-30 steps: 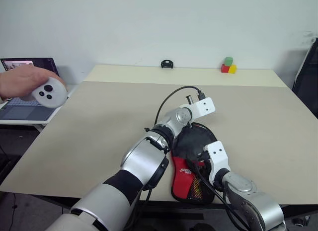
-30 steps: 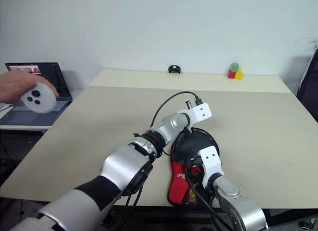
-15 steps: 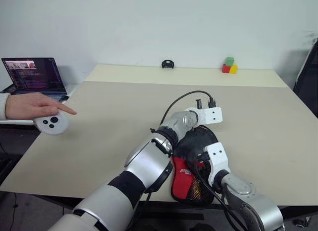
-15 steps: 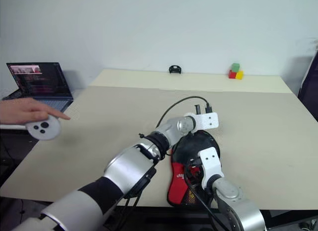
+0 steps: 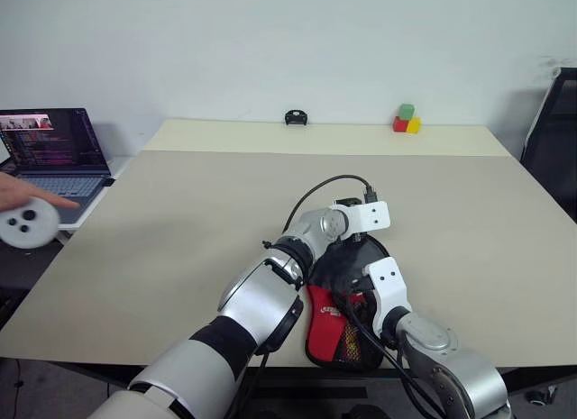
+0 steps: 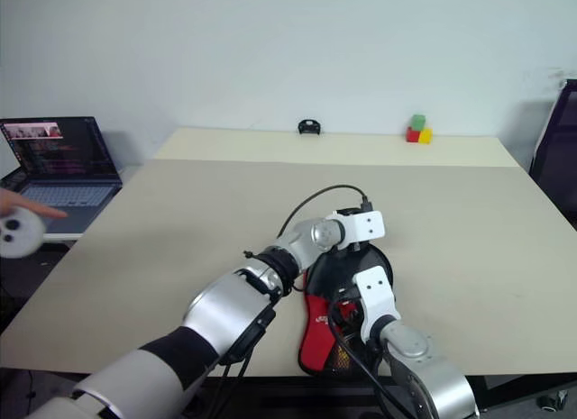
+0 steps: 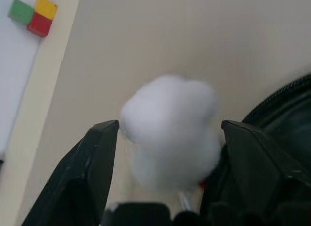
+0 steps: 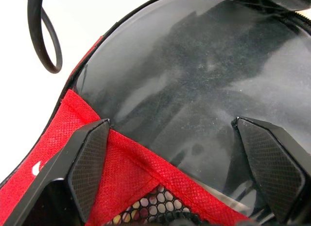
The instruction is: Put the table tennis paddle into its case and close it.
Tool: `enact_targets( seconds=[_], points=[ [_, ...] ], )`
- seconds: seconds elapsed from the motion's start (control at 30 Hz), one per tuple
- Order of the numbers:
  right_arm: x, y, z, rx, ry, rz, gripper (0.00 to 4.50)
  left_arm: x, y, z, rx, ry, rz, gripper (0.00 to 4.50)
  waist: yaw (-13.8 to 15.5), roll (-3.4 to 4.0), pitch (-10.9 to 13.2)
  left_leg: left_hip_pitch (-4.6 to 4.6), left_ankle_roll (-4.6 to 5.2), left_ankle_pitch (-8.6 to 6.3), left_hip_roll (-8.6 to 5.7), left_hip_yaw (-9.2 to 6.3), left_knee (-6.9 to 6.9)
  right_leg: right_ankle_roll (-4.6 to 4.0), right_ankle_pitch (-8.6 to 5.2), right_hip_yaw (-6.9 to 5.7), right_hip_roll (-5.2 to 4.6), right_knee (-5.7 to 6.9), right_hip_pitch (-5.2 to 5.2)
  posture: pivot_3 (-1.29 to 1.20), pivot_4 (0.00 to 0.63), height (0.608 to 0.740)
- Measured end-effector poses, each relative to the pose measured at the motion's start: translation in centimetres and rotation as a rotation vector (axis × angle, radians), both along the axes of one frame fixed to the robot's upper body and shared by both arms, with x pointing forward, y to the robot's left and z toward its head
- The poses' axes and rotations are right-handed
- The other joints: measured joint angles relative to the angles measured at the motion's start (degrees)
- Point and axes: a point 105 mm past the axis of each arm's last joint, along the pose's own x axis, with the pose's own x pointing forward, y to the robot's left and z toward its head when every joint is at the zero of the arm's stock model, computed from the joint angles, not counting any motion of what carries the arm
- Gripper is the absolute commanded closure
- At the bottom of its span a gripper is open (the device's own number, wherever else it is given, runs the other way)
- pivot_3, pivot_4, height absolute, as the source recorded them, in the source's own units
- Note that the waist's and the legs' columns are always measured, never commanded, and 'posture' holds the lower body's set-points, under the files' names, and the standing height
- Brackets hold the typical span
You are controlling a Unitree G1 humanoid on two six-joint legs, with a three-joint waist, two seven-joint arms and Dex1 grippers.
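Table tennis paddle: you cannot pick out the flat bat on its own; judged to be inside the case (image 5: pixel 326 322), a soft paddle-shaped zip pouch in black fabric with a red panel and mesh pocket, lying flat on the beige table (image 5: pixel 180 212) at its near edge. Change noted: the left gripper (image 7: pixel 170 126), shut a second ago at the far rim of the case's round head, now stands with its jaws well apart; a blurred white shape sits between them, not identifiable, and the zip's curved edge lies just beside one finger. Judgement: you have let go at the zip, so either the closing pull is finished or you need a fresh hold; how far the zip is closed cannot be read. The right gripper (image 8: pixel 172 123) has not changed: jaws wide, holding nothing, poised over the black face where it meets the red panel. The person's hand (image 5: pixel 22 195) with the round white controller (image 5: pixel 27 228) has dropped lower beside the laptop (image 5: pixel 54 149). Orientation: long axis runs away from you, leaning slightly right; round head far, narrow mesh end towards the table's near edge
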Motion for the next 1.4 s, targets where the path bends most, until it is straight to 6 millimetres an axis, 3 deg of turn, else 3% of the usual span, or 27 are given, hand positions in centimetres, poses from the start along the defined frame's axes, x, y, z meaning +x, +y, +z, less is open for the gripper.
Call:
enact_targets(
  seconds=[0.13,0.3,0.4,0.57,0.67,0.83,0.93,1.07,1.27,1.4],
  points=[
    [0.6,0.1,-0.1,-0.016,0.008,0.043,0.00,0.3,0.4,1.0,-0.121,0.057,0.026,1.02,-0.2,-0.02,0.0,0.38,0.00,0.00,0.04,0.04,-0.03,0.16,-0.09,0.06,0.03,0.03,0.31,0.00,0.150,0.740],
    [1.3,-0.1,-0.2,-0.032,0.021,0.094,0.00,1.4,2.2,3.4,-0.230,0.054,0.043,1.02,-0.3,-0.03,0.0,0.78,-0.01,0.00,0.08,0.14,-0.09,0.24,-0.13,0.14,0.04,0.02,0.62,0.00,0.150,0.740],
    [1.5,-0.5,-0.1,-0.026,0.030,0.118,0.00,2.2,4.5,5.2,-0.299,0.031,0.048,1.02,-0.3,-0.03,0.0,0.78,-0.03,0.01,0.08,0.16,-0.09,0.24,-0.12,0.18,0.04,0.03,0.60,0.00,0.150,0.740],
    [1.9,-1.4,0.1,-0.025,0.039,0.135,0.00,3.2,10.0,7.9,-0.446,0.000,0.072,1.02,0.0,-0.03,0.0,0.78,-0.04,0.02,0.07,0.16,-0.08,0.08,-0.03,0.19,0.02,0.02,0.58,0.00,0.150,0.740],
    [2.3,-2.0,0.2,-0.025,0.046,0.132,0.00,2.9,12.2,6.7,-0.482,0.032,0.084,1.02,0.2,-0.06,0.0,0.78,-0.04,0.02,0.06,0.14,-0.06,0.00,0.02,0.21,-0.02,-0.02,0.54,0.00,0.150,0.740],
    [2.8,-3.1,1.0,-0.025,0.042,0.152,0.00,0.5,15.9,1.9,-0.583,0.181,0.085,1.02,0.3,-0.03,0.1,0.53,-0.04,0.01,0.06,0.11,-0.09,-0.10,0.07,0.37,-0.05,-0.02,0.44,0.00,0.150,0.740],
    [2.7,-3.6,1.7,0.003,0.060,0.188,0.00,-2.3,15.7,0.6,-0.663,0.291,0.009,1.02,0.5,-0.03,0.1,-0.10,-0.04,0.01,0.05,-0.04,0.04,-0.14,0.09,0.29,-0.09,-0.07,-0.02,0.00,0.150,0.740],
    [2.2,-4.2,3.1,0.117,0.129,0.230,0.00,-5.8,14.0,0.6,-0.704,0.372,-0.095,1.02,0.7,0.09,0.2,-0.46,-0.04,0.02,0.04,-0.05,0.05,-0.18,0.10,0.34,-0.10,-0.07,-0.35,0.00,0.150,0.740],
    [1.5,-4.7,8.8,0.292,0.061,0.317,0.00,-8.2,11.0,2.5,-0.723,0.439,-0.250,1.02,0.7,0.55,0.5,-0.55,-0.03,0.01,0.02,-0.02,0.00,-0.20,0.11,0.34,-0.09,-0.08,-0.43,0.00,0.150,0.740],
    [1.2,-6.6,10.1,0.276,0.039,0.302,0.00,-8.9,9.5,1.7,-0.671,0.501,-0.318,1.02,0.8,0.59,0.5,-0.56,-0.02,0.01,0.01,0.01,-0.02,-0.20,0.10,0.34,-0.09,-0.15,-0.43,0.00,0.150,0.740]
  ],
)
